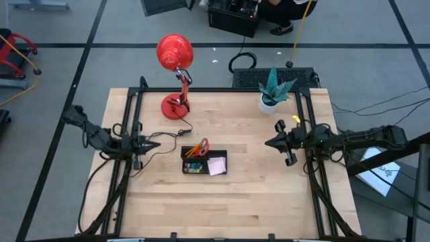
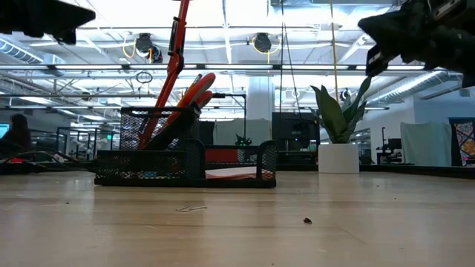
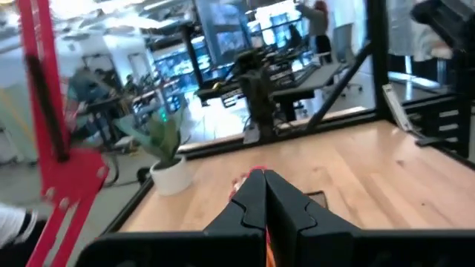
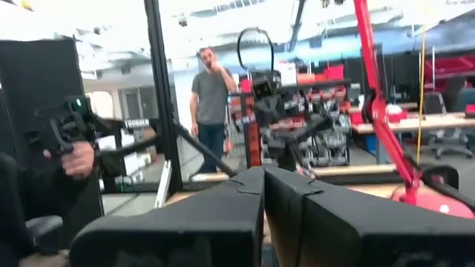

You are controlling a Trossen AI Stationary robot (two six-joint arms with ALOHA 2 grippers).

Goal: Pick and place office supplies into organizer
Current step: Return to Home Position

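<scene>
Both arms are parked at the sides in the high view: left gripper (image 1: 157, 142) at mid-left, right gripper (image 1: 268, 142) at mid-right, both clear of the organizer (image 1: 204, 169). Going by the wrist views, each one has its fingers pressed together with nothing in them. The organizer sits about dead centre of the table (image 1: 222, 208), with the red-handled scissors (image 1: 202, 146) sticking up from its upper part and the pink sticky-note pad (image 1: 216, 165) in its right side. The red lamp (image 1: 175, 52) and plant (image 1: 272, 89) are at the top.
</scene>
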